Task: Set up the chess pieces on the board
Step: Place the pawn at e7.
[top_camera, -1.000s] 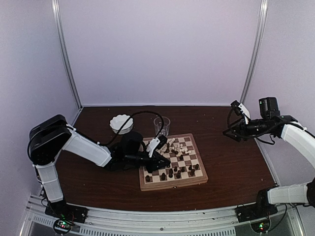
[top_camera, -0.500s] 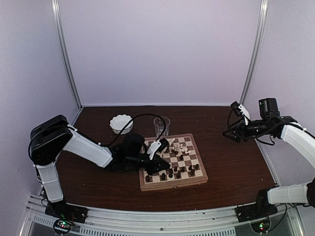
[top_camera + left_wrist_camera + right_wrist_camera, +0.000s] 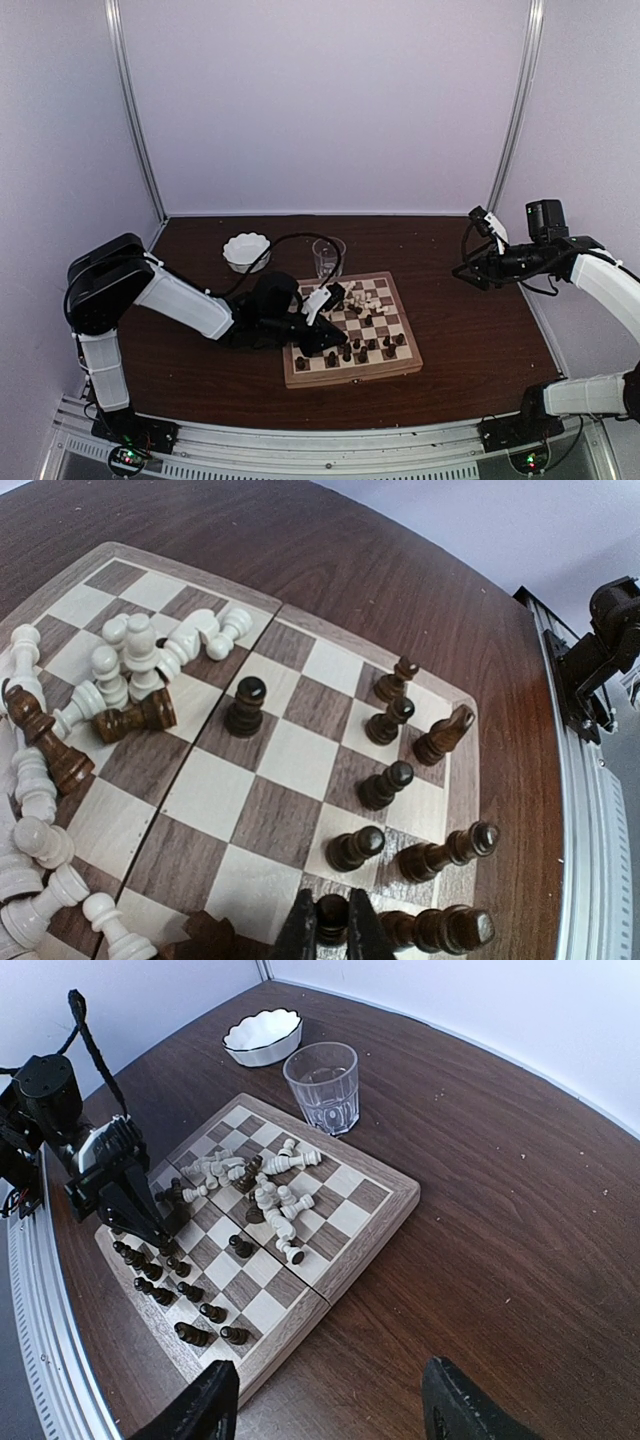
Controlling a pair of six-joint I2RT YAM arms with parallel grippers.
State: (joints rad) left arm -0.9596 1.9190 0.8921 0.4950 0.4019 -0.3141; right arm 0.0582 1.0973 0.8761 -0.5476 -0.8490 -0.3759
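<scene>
At seven o'clock on the board (image 3: pixel 400 366), left gripper (image 3: pixel 332 905) has sunk, clenched on a dark piece (image 3: pixel 332 920) (right gripper (image 3: pixel 330 1365) idles agape); placement nears.

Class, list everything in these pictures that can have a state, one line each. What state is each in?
left gripper, shut on a dark piece
right gripper, open, empty
board, lying flat on the table
white pieces, mostly toppled in a heap on the board
dark pieces, mostly standing along one board edge
glass, upright, looks empty
bowl, upright, looks empty
</scene>
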